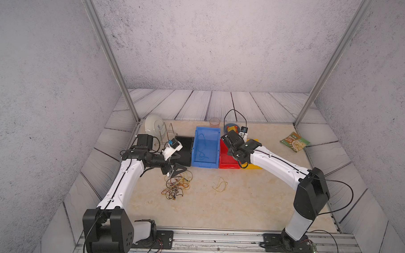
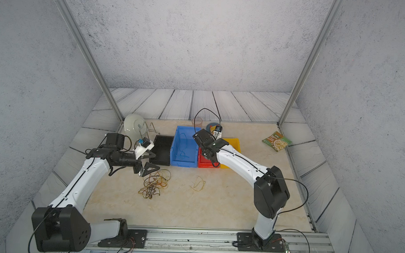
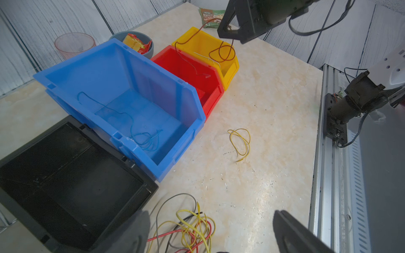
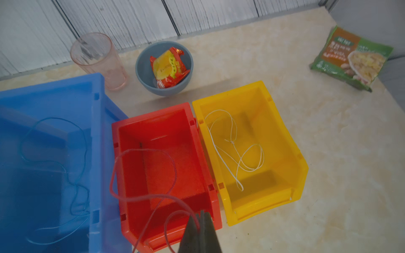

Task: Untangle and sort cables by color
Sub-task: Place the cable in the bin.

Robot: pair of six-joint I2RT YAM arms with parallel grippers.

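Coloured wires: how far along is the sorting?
Done: a blue cable in the blue bin, a pale cable in the yellow bin. In hand: the right gripper, shut on a red cable dangling over the red bin. To do: the tangle of yellow, red and black strands by the open left gripper, a lone yellow cable; the black bin looks empty.

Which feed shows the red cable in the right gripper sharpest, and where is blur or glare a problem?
Left wrist view: the red cable hanging from the right gripper is crisp; mild sheen on the table. Right wrist view: cable and fingers blur near the lens; the yellow bin beyond is sharp. Both top views: evenly lit, cable not discernible.
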